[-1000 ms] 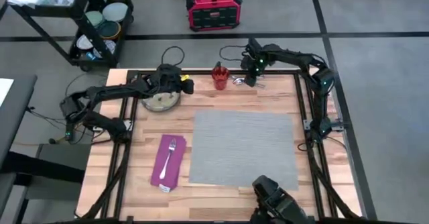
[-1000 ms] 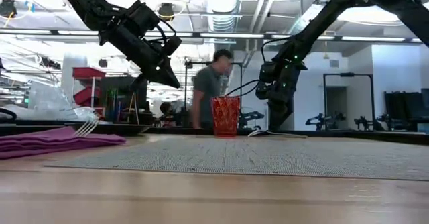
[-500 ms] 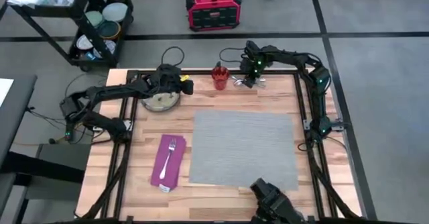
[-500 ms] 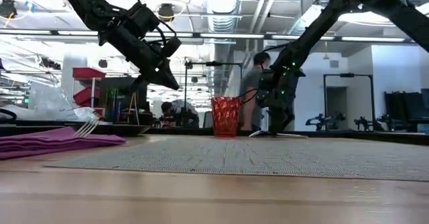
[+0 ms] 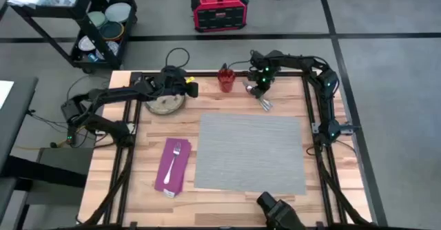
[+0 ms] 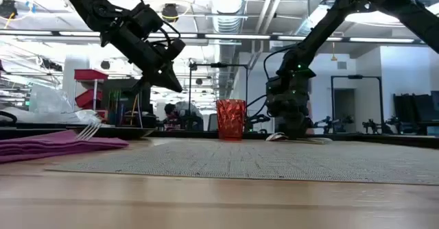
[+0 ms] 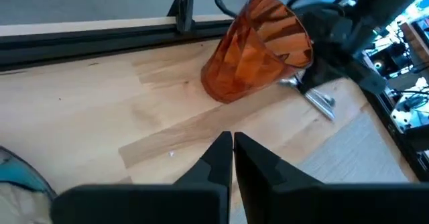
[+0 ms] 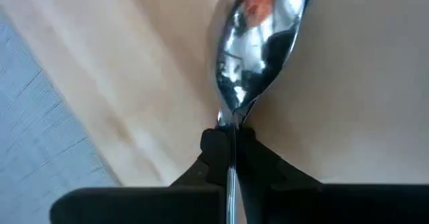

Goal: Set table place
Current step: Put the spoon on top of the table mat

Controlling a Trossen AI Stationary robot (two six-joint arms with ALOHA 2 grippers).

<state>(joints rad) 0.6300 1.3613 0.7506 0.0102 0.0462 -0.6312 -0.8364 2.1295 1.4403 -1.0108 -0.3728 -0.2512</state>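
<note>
The grey mat [image 5: 249, 151] lies mid-table, with the magenta napkin [image 5: 172, 164] and the fork [image 5: 175, 155] on it to its left. The speckled plate [image 5: 165, 103] rests at the far left. The orange-red cup [image 5: 225, 78] stands upright at the far edge, also seen as the cup [image 7: 258, 49]. My right gripper [image 5: 260, 92] is shut on the spoon [image 5: 266, 105], between the cup and the mat's far edge. My left gripper [image 5: 194, 89] hangs shut on nothing above the plate's right rim, raised off the table [image 6: 175, 85]. No knife can be made out. My right gripper pinches the spoon's neck [image 8: 231, 125], just behind the bowl, between its two fingertips. The handle runs back along the fingers. The fingers slant down toward the cup. The bowl [image 8: 258, 43] sticks out past them over bare wood; whether it touches the table, I cannot tell.
A black rail frame [image 5: 313, 120] borders the table. A black shelf cart [image 5: 103, 30] with dishes and a red box [image 5: 219, 8] stand on the floor beyond the far edge. A dark device [image 5: 275, 213] sits at the near edge.
My right gripper has gone from beside the cup toward the table's near edge, as far as the mat's far edge, taking the spoon with it. A person behind the table has walked off to the right.
</note>
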